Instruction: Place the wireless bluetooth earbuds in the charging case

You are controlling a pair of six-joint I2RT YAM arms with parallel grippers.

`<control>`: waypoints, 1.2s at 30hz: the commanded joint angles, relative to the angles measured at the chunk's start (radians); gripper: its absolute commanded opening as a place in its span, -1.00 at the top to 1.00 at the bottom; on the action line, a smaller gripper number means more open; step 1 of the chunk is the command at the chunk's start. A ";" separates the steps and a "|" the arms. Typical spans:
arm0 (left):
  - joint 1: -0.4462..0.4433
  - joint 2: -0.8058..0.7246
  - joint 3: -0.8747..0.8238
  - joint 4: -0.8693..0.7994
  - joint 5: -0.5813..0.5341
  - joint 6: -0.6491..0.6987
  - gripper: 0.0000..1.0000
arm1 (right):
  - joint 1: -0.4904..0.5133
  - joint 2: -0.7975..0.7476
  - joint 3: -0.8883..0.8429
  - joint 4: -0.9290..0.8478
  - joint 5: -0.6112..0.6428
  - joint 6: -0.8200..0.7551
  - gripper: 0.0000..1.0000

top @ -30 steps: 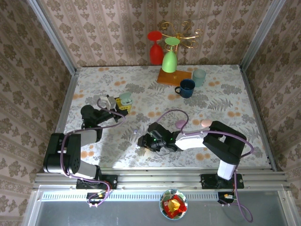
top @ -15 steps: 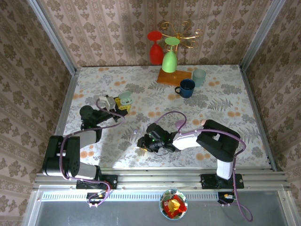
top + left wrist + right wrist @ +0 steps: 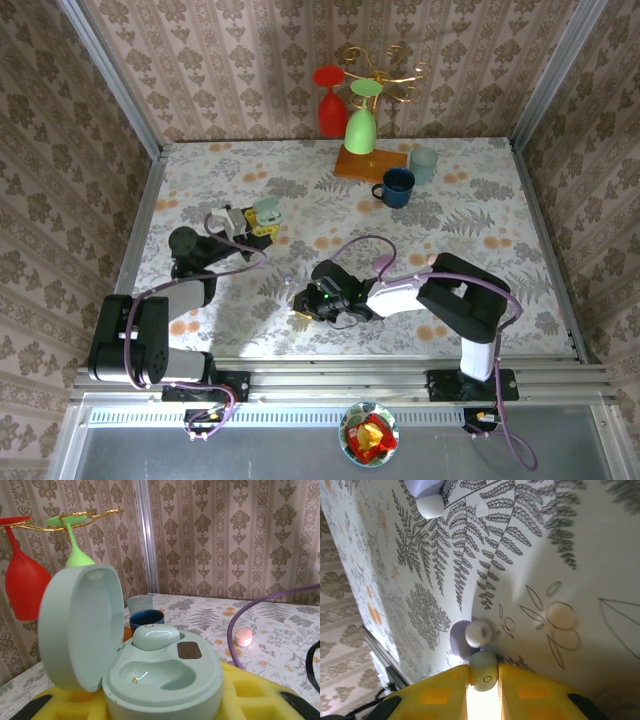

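The mint green charging case [image 3: 165, 680] sits between the yellow fingers [image 3: 260, 692] of my left gripper [image 3: 262, 220], which is shut on it. Its lid [image 3: 82, 625] stands open. One mint earbud [image 3: 155, 636] lies in the far slot, and the near slot is empty. Low over the table's front middle, my right gripper [image 3: 483, 672] is shut on a second mint earbud [image 3: 483, 669]. A purple earbud with a white tip [image 3: 470, 635] lies on the table just beyond that fingertip. Another purple earbud [image 3: 427, 495] lies farther off.
A red glass [image 3: 330, 105] and a green glass [image 3: 360, 125] hang upside down at the back, from a gold rack [image 3: 385, 70]. Next to them stand a blue mug [image 3: 397, 186] and a pale cup [image 3: 424, 163]. A small pink round piece [image 3: 243, 636] lies right of centre.
My right gripper's fingers have closed onto the mint earbud and the arm has shifted slightly left. The left arm has stayed almost still with the case.
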 commanded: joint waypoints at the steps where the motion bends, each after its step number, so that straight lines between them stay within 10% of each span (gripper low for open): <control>1: -0.017 -0.016 -0.016 0.029 -0.012 0.051 0.51 | -0.012 -0.110 0.009 -0.147 0.096 -0.089 0.57; 22: -0.253 0.220 0.019 0.030 -0.119 0.340 0.53 | -0.284 -0.576 0.052 -0.616 0.149 -0.394 0.57; 36: -0.370 0.350 0.089 0.029 -0.192 0.392 0.54 | -0.300 -0.524 0.220 -0.633 0.041 -0.493 0.56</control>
